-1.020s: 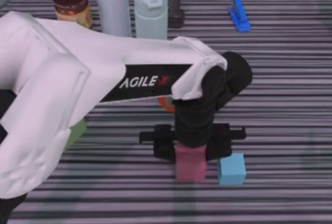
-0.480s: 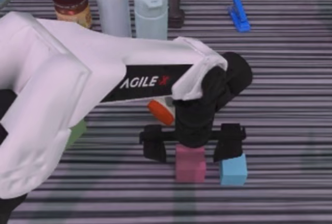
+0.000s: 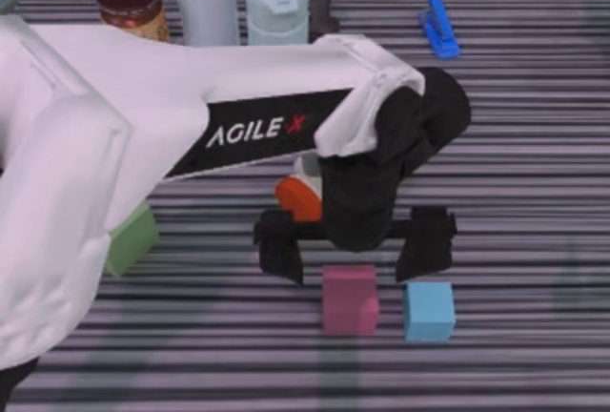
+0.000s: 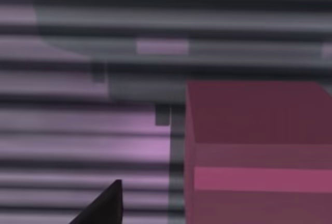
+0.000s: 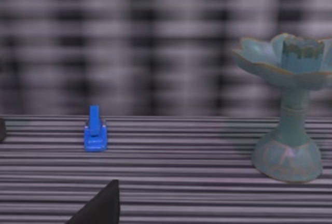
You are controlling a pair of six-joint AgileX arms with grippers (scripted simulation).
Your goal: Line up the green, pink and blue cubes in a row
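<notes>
The left tool hangs released just above the pink cube, its two black fingers spread wide and touching nothing. The pink cube sits on the striped desk toward the near edge, with the blue cube just beside it on its right. The green cube lies well apart toward the left edge, half hidden under the arm. The right tool's state cannot be told.
</notes>
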